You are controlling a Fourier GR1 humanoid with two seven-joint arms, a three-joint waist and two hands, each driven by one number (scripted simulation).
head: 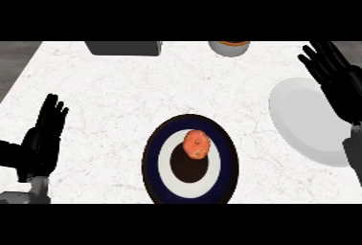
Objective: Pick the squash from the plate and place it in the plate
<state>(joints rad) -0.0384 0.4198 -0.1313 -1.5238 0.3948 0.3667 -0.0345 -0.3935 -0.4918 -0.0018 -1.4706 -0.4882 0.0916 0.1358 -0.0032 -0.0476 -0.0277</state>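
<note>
Right robot hand (342,88) open (over white plate (304,122))

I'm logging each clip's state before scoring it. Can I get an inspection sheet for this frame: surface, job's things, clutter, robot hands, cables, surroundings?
Surface: white marbled counter, carrying both plates.
Job's things: orange squash lies on the dark plate, in its upper half. The white plate sits to the right, apart from the dark one.
Clutter: grey box and a bowl at the far edge, both cut off by the view.
Robot hands: left robot hand open, fingers up, resting at the left edge. Right robot hand open, over the white plate's right part. Neither touches the squash.
Cables: nothing seen.
Surroundings: dark grey floor beyond the counter's far corners.
</note>
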